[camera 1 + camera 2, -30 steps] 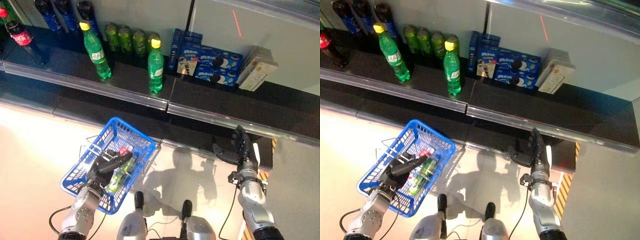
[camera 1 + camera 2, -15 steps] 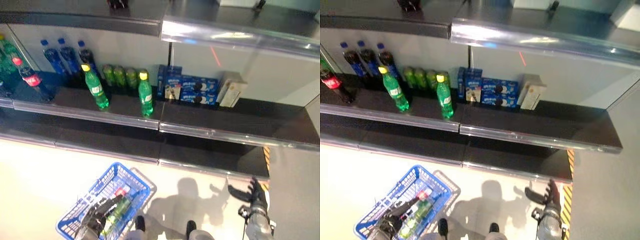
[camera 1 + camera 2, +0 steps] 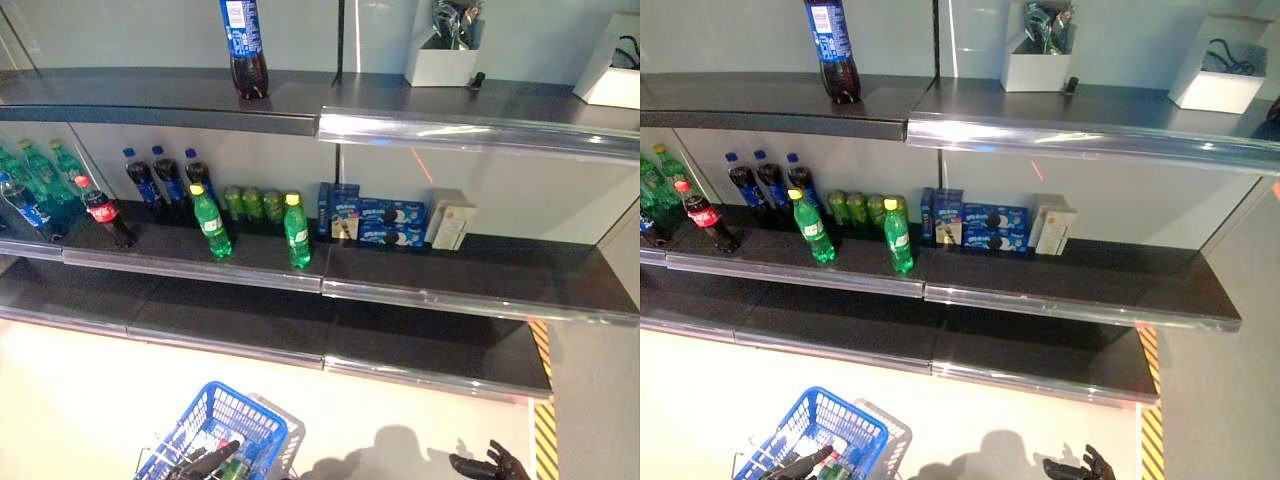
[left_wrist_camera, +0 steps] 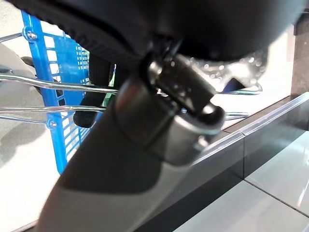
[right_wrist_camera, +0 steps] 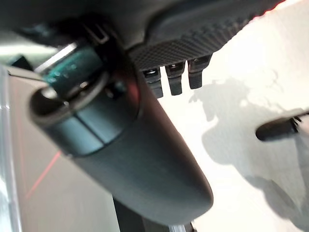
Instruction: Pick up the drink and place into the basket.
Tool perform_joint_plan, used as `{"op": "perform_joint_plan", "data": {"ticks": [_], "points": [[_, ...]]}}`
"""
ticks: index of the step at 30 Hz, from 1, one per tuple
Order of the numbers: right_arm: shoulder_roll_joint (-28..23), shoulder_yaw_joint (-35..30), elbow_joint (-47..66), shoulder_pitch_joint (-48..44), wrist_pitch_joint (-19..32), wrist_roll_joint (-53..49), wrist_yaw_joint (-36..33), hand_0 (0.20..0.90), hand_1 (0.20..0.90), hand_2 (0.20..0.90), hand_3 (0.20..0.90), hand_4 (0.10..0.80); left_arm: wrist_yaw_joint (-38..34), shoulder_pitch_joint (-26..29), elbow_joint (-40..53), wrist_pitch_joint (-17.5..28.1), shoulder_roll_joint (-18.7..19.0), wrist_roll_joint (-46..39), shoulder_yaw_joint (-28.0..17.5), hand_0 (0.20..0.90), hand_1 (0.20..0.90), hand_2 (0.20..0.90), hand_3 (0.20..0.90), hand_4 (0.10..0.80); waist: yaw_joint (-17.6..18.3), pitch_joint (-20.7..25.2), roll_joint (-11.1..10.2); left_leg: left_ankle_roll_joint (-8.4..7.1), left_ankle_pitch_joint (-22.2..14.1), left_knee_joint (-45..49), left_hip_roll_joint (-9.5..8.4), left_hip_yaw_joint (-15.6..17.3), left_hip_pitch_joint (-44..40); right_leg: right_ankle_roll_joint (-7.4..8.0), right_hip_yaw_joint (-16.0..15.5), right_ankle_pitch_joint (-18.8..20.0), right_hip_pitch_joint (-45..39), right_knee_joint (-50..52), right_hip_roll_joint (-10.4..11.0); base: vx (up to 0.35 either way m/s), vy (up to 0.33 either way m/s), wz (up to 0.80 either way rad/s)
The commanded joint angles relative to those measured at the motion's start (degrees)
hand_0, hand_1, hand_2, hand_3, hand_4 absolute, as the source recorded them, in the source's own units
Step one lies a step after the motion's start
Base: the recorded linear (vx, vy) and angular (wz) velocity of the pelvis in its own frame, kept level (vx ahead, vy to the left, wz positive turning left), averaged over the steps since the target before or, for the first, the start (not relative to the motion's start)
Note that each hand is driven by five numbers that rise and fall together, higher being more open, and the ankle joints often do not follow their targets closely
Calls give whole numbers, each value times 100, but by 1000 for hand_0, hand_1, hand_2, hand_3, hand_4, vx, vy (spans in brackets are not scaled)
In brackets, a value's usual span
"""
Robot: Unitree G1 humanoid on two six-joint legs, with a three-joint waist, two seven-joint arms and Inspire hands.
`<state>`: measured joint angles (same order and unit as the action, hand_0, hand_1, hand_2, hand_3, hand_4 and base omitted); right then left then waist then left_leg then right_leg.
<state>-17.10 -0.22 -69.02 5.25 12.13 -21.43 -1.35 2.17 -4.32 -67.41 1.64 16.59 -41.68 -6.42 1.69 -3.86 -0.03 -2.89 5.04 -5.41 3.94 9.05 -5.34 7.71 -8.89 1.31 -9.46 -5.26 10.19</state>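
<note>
The blue basket [image 3: 262, 428] hangs at the lower left, off the floor. My left hand [image 3: 200, 463] is shut on its thin wire handles [image 4: 58, 87], which cross the left wrist view beside the blue mesh [image 4: 46, 63]. A green drink [image 3: 233, 468] lies inside the basket. My right hand [image 3: 490, 465] is at the lower right, low over the floor, with straight fingers [image 5: 176, 77] and nothing in it. More drinks stand on the middle shelf: two green bottles [image 3: 297, 231], green cans [image 3: 253, 203], a cola bottle [image 3: 105, 212] and dark bottles with blue caps [image 3: 160, 178].
Dark shelves [image 3: 440, 300] with shiny front rails span the wall ahead. A tall dark bottle [image 3: 243, 50] stands on the top shelf with white boxes [image 3: 440, 60]. Blue cookie boxes [image 3: 370, 210] and a pale carton [image 3: 450, 222] are on the middle shelf. Yellow-black tape [image 3: 545, 440] marks the floor at the right.
The camera has tilted up: the shelves now take up most of the picture, with both hands and the basket at its lower edge. The basket stays in my left hand with the drink inside.
</note>
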Motion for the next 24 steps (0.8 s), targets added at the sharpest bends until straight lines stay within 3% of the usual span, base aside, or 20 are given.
{"op": "perform_joint_plan", "data": {"ticks": [1,4,15,20,22,24], "points": [[-253,26,-261,-493,-128,-285,425,900,900,900,900,800,671,588,135,500,189,212,50,300,300,300,200,100,-258,-150,161,-149,-659,41,166,-206,-400,257,-129,175,90,44,272,31,-18,3],[-169,38,-468,-499,-286,-274,686,900,900,900,900,800,1161,558,26,243,113,345,144,300,300,300,200,100,-298,-148,153,-151,-642,41,170,-231,-377,253,-181,172,102,64,276,21,-10,2],[-221,126,-583,-510,-421,117,891,900,900,900,900,800,1200,574,-47,32,134,-87,148,300,300,300,200,100,-333,-189,206,-110,-623,41,197,-314,-434,218,-198,-54,133,421,292,60,-12,1],[-168,435,-306,-574,-271,70,918,900,900,900,900,800,1163,818,262,106,16,-568,348,300,300,300,200,100,-454,-457,270,-197,-296,105,389,-534,-8,-33,-427,-410,603,1178,170,-103,-71,15],[-254,505,-281,-719,-238,-230,761,900,900,900,900,800,1236,1074,292,75,-57,-513,522,300,300,300,200,100,-451,-668,319,-437,68,64,680,-15,307,-89,-833,-475,709,1298,163,-309,37,61],[-285,448,-214,-713,-342,-246,687,900,900,900,900,800,1259,1124,268,47,-146,-182,539,300,300,300,200,100,-434,-792,231,-520,167,304,748,496,446,-84,-1147,-435,661,1311,258,-97,129,124]]}}
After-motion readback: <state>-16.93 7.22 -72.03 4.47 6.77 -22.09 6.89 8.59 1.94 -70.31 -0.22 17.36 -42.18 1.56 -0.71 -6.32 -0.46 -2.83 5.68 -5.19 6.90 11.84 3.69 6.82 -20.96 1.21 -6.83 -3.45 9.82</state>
